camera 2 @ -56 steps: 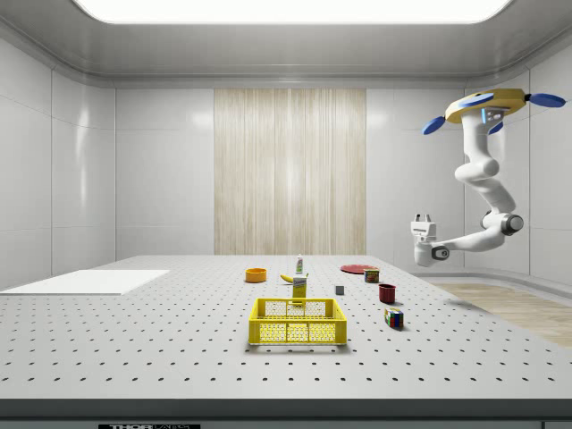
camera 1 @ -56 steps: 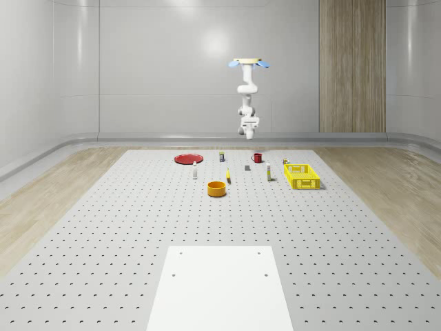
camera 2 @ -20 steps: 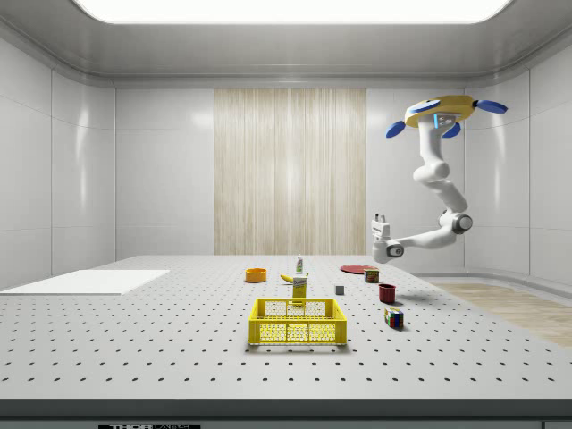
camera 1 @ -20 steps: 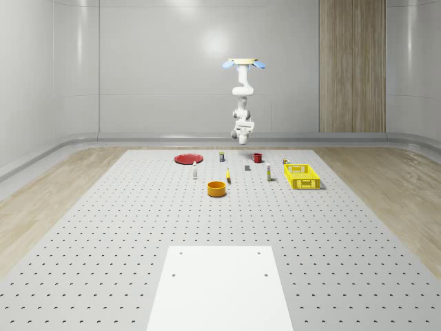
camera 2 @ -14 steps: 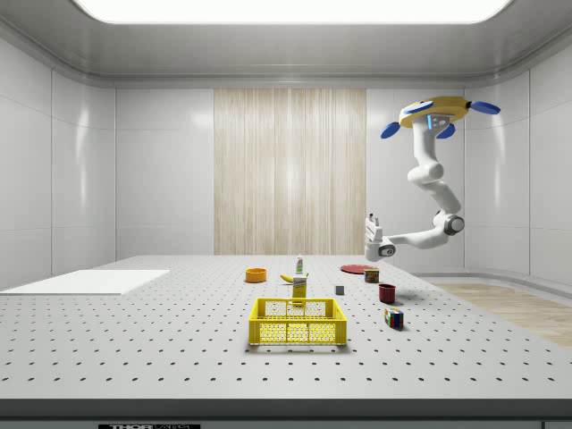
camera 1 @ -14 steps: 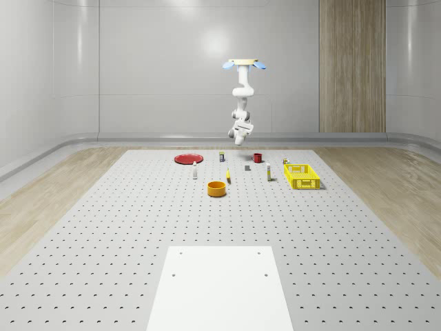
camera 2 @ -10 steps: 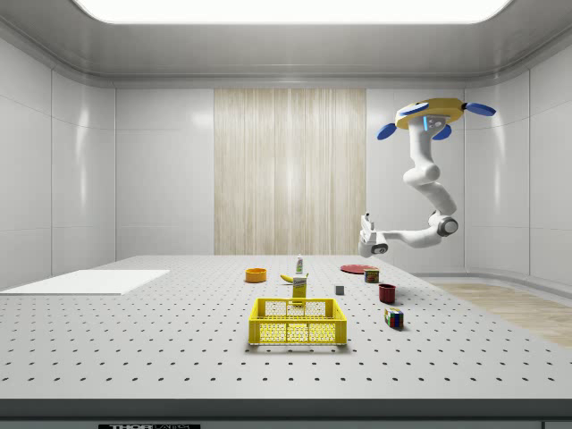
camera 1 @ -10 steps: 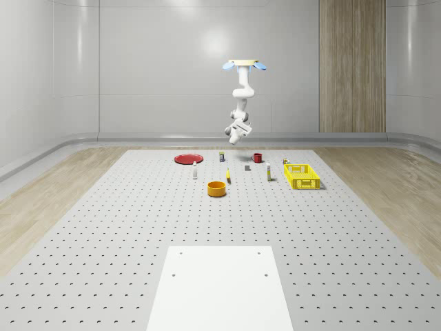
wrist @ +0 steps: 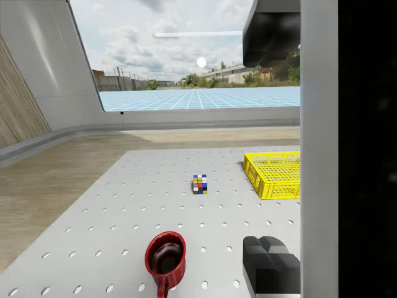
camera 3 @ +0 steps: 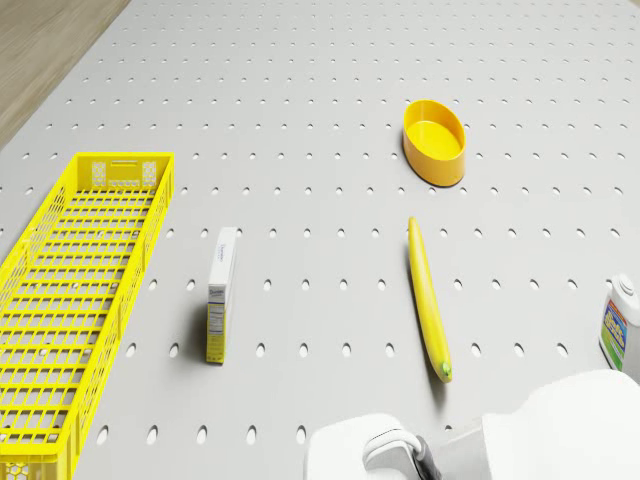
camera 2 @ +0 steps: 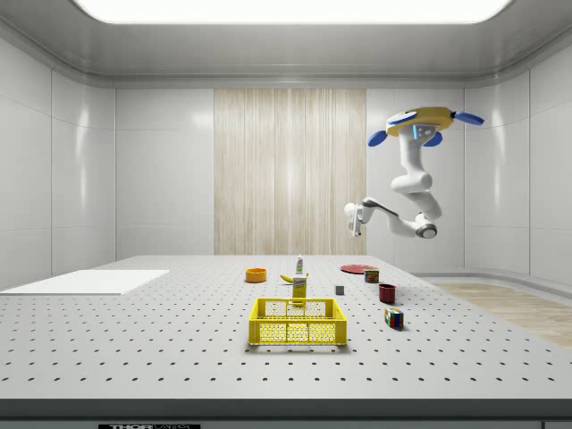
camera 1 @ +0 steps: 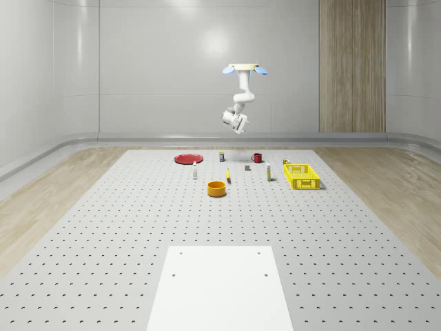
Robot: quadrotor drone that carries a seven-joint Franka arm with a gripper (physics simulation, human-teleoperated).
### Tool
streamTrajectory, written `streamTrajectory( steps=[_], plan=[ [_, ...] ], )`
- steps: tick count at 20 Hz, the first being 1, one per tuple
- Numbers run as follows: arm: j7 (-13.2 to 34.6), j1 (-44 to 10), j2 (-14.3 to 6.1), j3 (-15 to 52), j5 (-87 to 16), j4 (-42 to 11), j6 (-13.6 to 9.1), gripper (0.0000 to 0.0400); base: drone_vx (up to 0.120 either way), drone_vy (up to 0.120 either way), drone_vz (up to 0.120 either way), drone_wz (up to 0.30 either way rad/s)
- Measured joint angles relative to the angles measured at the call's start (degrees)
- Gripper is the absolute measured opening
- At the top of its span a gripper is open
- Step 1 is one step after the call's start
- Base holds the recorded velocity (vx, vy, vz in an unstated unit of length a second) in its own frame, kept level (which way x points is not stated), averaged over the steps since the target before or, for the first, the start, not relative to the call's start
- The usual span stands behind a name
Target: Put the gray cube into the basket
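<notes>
The gray cube point(camera 1: 248, 167) lies on the perforated table between the red mug point(camera 1: 257, 157) and the small box point(camera 1: 268, 174); it also shows in the side view point(camera 2: 340, 290). The yellow basket point(camera 1: 302, 176) stands at the whole-scene view's right, with nothing visible inside it point(camera 2: 298, 322) point(camera 3: 60, 300). My drone point(camera 2: 420, 121) hovers high over the table's far part. My gripper point(camera 1: 231, 118) point(camera 2: 351, 219) hangs in the air well above the cube, open and holding nothing. Two fingertips show in the wrist view.
An orange bowl point(camera 1: 217, 188), a banana point(camera 3: 427, 298), a bottle point(camera 1: 195, 171), a red plate point(camera 1: 187, 158), a can point(camera 1: 222, 156) and a colored puzzle cube point(wrist: 200, 184) are spread around the cube. A white panel point(camera 1: 220, 286) lies at the table's near end.
The drone has drifted from beyond the table's far edge to over the table. The arm has folded and lifted, carrying the gripper toward the whole-scene view's left.
</notes>
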Motion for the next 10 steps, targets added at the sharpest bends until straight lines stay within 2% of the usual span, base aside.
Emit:
streamTrajectory(
  steps=[4,9,10],
  plan=[
    [9.4,-12.3,-3.0,8.6,-16.5,-8.0,-5.3,0.0400,0.120,0.000,-0.120,0.000],
    [17.0,-23.5,-6.3,14.5,-25.4,-11.4,-10.5,0.0400,0.120,0.000,-0.120,0.000],
    [17.9,-25.0,-6.8,15.2,-26.2,-11.7,-11.1,0.0400,0.000,0.000,-0.120,0.000]
  ],
)
